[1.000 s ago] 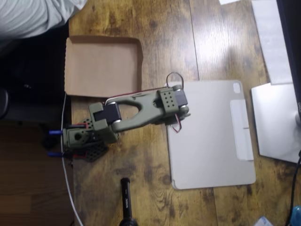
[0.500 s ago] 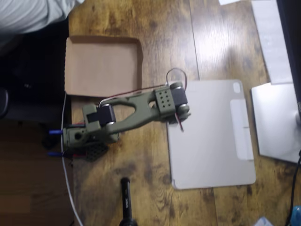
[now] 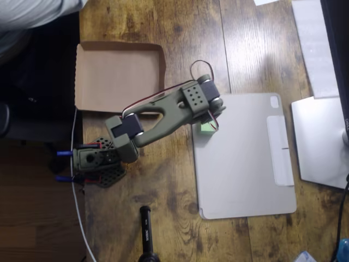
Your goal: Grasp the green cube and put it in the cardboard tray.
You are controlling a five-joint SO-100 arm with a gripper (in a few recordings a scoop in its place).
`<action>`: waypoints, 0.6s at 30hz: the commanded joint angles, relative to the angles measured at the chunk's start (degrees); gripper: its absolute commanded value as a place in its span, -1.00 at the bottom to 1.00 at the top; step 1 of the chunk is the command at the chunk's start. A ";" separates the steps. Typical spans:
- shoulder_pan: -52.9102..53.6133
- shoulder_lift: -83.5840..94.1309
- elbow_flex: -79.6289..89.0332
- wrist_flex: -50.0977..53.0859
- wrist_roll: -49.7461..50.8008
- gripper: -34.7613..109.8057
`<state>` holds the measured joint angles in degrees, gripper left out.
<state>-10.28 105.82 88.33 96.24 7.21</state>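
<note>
Overhead view. Arm base (image 3: 92, 164) at table's left edge. Arm (image 3: 163, 112) reaches right across wood table (image 3: 185, 49). Gripper (image 3: 210, 121) hidden under wrist; opening cannot be told. Cube (image 3: 206, 127) peeks out under wrist, at cover's (image 3: 245, 158) upper-left corner; held or resting, cannot tell. Tray (image 3: 117, 76) upper left, apart from cube, nothing in it.

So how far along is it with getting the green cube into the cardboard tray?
Early stage. The cardboard tray holds nothing yet. The green cube peeks out under the arm's head at the tablet cover's corner, so a grasp seems under way, though the fingers are hidden. Carrying it across to the tray and releasing remain.
</note>
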 commanded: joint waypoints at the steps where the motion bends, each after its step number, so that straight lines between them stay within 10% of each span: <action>1: -0.79 0.70 1.58 -3.52 0.00 -0.18; 18: 5.01 -5.19 4.48 -10.81 -0.53 -0.12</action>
<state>-5.36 100.63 93.52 85.43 5.89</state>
